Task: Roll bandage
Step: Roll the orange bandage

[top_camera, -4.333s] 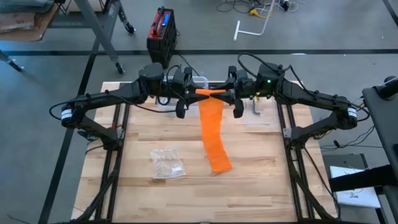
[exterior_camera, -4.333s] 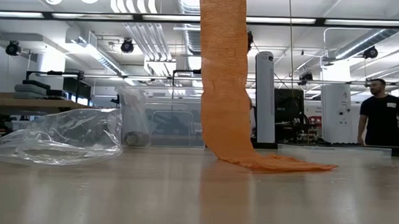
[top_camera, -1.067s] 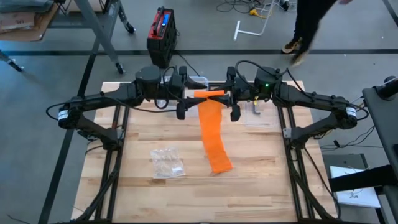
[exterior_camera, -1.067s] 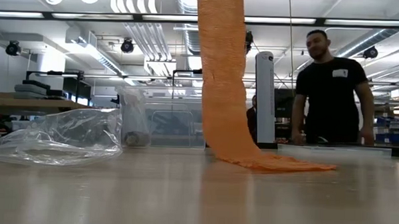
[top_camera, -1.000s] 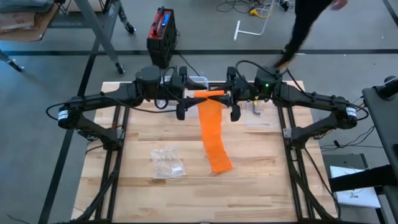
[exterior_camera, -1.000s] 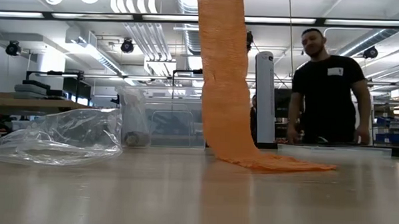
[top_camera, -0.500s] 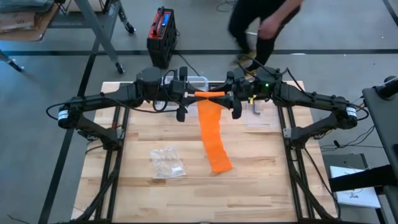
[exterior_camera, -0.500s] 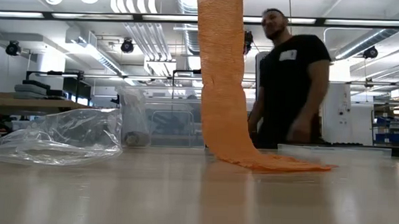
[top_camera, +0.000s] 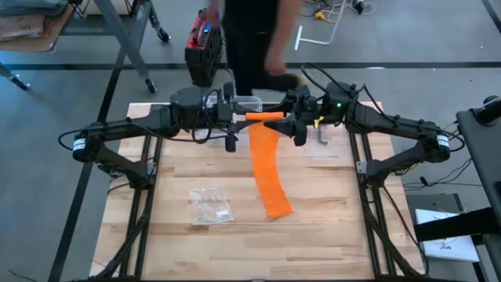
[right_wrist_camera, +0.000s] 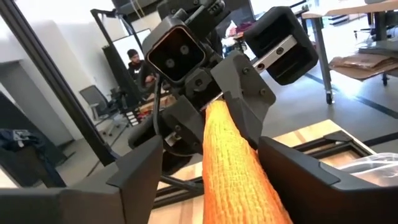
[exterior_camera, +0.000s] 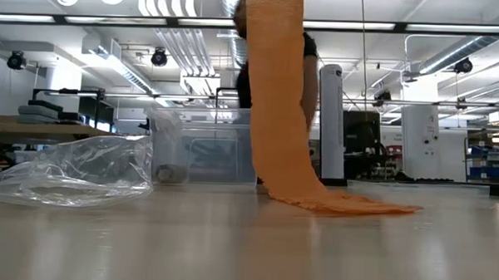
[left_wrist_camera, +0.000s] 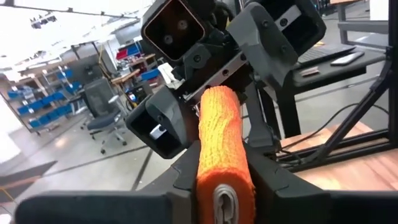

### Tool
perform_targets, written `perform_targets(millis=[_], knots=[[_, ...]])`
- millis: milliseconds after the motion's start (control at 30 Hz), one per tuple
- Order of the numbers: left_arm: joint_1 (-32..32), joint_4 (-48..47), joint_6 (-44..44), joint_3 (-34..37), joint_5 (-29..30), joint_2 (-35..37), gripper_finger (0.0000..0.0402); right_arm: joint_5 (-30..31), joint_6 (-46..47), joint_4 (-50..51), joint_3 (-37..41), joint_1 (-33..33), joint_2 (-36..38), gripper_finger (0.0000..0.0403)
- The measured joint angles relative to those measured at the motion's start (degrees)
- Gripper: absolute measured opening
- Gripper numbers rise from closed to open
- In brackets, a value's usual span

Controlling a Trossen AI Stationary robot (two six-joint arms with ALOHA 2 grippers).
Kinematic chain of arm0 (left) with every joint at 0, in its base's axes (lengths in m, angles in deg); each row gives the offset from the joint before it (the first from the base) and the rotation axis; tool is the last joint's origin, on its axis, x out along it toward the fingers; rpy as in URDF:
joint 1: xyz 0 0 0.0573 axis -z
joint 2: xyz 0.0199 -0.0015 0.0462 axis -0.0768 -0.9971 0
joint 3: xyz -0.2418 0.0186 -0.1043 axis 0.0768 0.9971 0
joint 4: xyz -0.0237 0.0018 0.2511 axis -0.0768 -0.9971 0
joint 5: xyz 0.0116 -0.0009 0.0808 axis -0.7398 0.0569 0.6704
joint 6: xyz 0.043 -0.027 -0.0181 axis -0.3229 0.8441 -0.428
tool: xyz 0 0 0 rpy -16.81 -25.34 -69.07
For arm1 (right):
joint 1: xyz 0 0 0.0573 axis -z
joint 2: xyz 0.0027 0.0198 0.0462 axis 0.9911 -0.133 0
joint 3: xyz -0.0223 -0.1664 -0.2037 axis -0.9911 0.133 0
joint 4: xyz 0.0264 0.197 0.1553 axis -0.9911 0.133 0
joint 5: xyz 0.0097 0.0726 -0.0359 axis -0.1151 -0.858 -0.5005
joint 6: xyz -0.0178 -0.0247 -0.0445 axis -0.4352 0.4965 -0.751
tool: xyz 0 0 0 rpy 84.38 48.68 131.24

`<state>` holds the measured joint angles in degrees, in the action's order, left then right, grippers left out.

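Clamping the bandage (top_camera: 268,168) roll, left end effector (top_camera: 236,117); right end effector (top_camera: 291,118) spread, top cropped low.

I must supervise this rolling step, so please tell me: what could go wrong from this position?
1. The right gripper stands open around the roll; only the left gripper pinches it, so it may sag or slip.
2. The bandage tail hangs long and could wind unevenly.
3. A person stands close behind the table, near the arms.
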<state>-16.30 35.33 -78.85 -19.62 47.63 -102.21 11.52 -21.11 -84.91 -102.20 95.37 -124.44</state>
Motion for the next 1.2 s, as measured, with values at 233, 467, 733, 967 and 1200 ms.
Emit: perform_targets(millis=[233, 467, 733, 967, 1200], knots=[[0.0, 1.9, -2.1, 0.0, 0.1, 0.0, 0.006, -0.1, 2.7, -0.2, -0.5, 0.0, 0.1, 0.0282], [0.1, 3.5, -3.2, 0.0, 0.3, 0.0, 0.0065, 0.8, 3.9, -0.8, -0.6, 0.1, 0.0, 0.0277], [2.4, 6.4, -10.5, 0.0, 1.5, 0.1, 0.0063, 2.5, 7.2, -0.4, -0.4, 0.2, -0.3, 0.0259], [2.8, 5.8, -13.0, 0.0, 2.3, 0.1, 0.0061, 2.7, 7.6, -1.5, -0.4, 0.2, 0.0, 0.0257], [2.9, 5.0, -15.3, 0.0, 2.3, 0.1, 0.0063, 2.8, 7.5, -1.5, -0.4, 0.2, 0.0, 0.0268]])
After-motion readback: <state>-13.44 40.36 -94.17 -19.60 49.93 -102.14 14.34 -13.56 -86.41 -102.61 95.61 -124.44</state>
